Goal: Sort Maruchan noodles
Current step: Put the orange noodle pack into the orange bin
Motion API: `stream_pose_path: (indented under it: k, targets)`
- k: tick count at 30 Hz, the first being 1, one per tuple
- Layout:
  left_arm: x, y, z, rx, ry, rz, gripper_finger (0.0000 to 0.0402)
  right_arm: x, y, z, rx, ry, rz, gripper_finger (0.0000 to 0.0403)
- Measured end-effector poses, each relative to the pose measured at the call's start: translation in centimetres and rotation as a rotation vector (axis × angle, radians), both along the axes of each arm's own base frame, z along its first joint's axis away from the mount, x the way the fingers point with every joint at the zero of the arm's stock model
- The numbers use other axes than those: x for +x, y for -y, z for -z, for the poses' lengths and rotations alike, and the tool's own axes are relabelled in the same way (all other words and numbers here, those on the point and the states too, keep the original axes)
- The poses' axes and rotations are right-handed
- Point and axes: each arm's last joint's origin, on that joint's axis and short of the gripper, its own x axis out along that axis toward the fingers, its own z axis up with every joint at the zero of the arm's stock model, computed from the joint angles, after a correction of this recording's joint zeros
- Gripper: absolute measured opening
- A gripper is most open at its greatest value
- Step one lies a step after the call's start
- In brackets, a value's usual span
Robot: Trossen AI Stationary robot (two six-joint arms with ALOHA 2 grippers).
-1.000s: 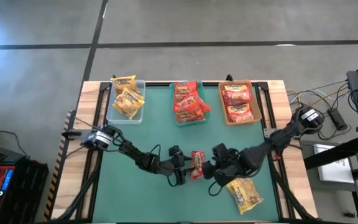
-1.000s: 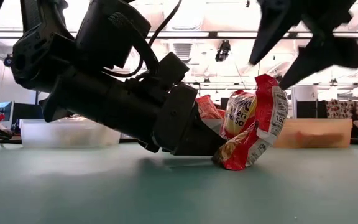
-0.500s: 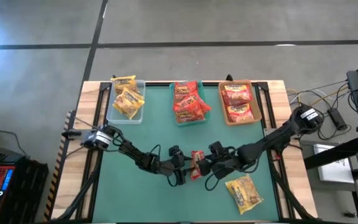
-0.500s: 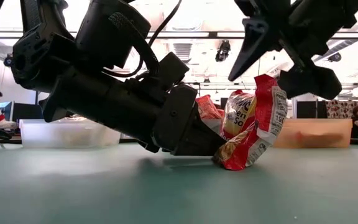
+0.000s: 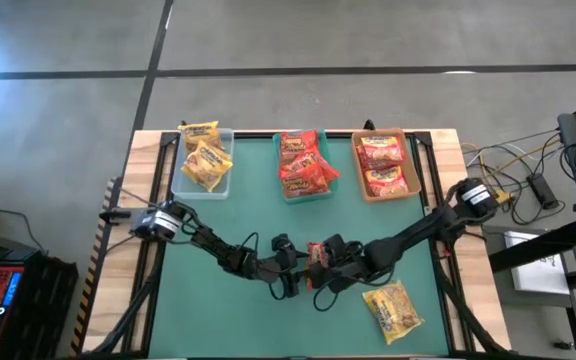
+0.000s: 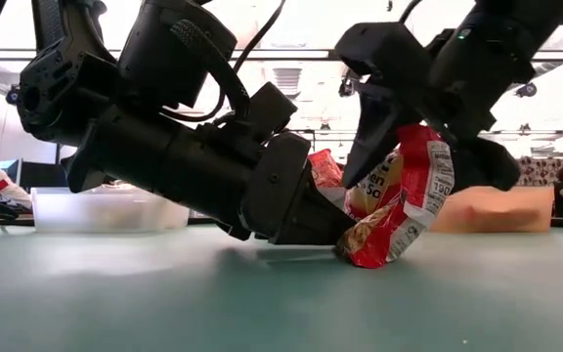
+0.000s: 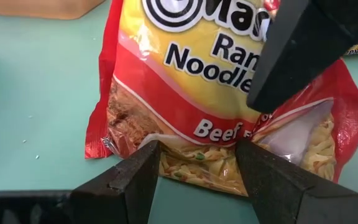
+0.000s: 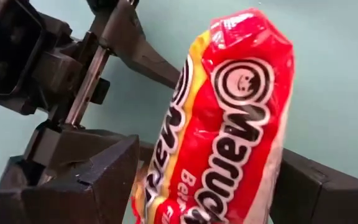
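Handing off: our left gripper [image 5: 303, 268] pinches the red noodle packet's [image 5: 318, 258] lower edge, propping it upright on the mat well in front of the middle tray [image 5: 290, 192]. Our right gripper [image 5: 328, 268] straddles the packet, fingers wide; we should clamp squarely before the left lets go.

Right tool [image 6: 413, 137] — now astride packet [image 6: 399, 196]

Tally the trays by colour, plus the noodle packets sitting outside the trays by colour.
Clear tray: 1
Teal tray: 1
Tan tray: 1
Red packet outside trays: 1
Yellow packet outside trays: 1
Total: 5
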Motion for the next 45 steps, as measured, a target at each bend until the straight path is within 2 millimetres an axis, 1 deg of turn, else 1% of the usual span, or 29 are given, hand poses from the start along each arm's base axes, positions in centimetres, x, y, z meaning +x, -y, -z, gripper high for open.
stream_pose_path:
  k: [3, 7, 10, 13, 18, 21, 24, 26, 30, 35, 38, 42, 45]
  targets:
    - [0.0, 0.0, 0.0, -0.015, 0.005, -0.011, 0.0201, 0.3, 0.2, -0.3, -0.011, -0.022, 0.002, 0.0272]
    - [0.0, 0.0, -0.2, -0.035, 0.014, -0.019, 0.0201, 0.3, 0.4, -0.4, -0.033, -0.053, 0.005, 0.0242]
    - [0.0, 0.1, -1.0, -0.038, 0.021, -0.013, 0.0201, 0.2, 0.5, -0.4, -0.032, -0.06, 0.003, 0.0217]
    - [-0.1, 0.3, -2.0, -0.003, 0.022, 0.01, 0.0201, 0.1, 0.5, -0.3, -0.031, -0.063, -0.001, 0.0193]
    - [-0.8, 0.5, -3.8, 0.026, 0.016, -0.002, 0.0201, 0.1, 0.5, -0.3, -0.043, -0.074, -0.039, 0.0158]
    - [-1.8, 0.4, -4.7, 0.026, 0.018, -0.001, 0.0201, 0.1, 0.5, -0.3, -0.051, -0.078, -0.054, 0.0139]
    - [-3.2, 0.1, -6.1, 0.01, 0.042, -0.003, 0.0201, 0.1, 0.5, -0.4, -0.058, -0.081, -0.066, 0.0122]
    - [-4.3, -0.5, -6.9, 0.005, 0.054, -0.012, 0.0201, 0.0, 0.5, -0.5, -0.064, -0.085, -0.075, 0.0113]
    - [-6.9, -1.7, -7.5, 0.001, 0.069, -0.091, 0.0201, -0.4, 0.8, -1.1, -0.068, -0.101, -0.075, 0.0106]
    - [-10.0, -3.2, -7.2, -0.026, 0.077, -0.177, 0.0201, -0.9, 1.6, -2.6, -0.076, -0.094, -0.079, 0.0102]
    - [-11.1, -3.8, -7.2, -0.042, 0.098, -0.223, 0.0201, -1.3, 2.2, -3.8, -0.102, -0.089, -0.103, 0.01]
    - [-11.6, -4.0, -7.0, -0.049, 0.112, -0.239, 0.0201, -2.1, 4.0, -5.7, -0.165, -0.118, -0.14, 0.01]
    - [-11.6, -4.0, -6.9, -0.048, 0.111, -0.239, 0.0201, -3.1, 5.8, -7.4, -0.191, -0.136, -0.133, 0.01]
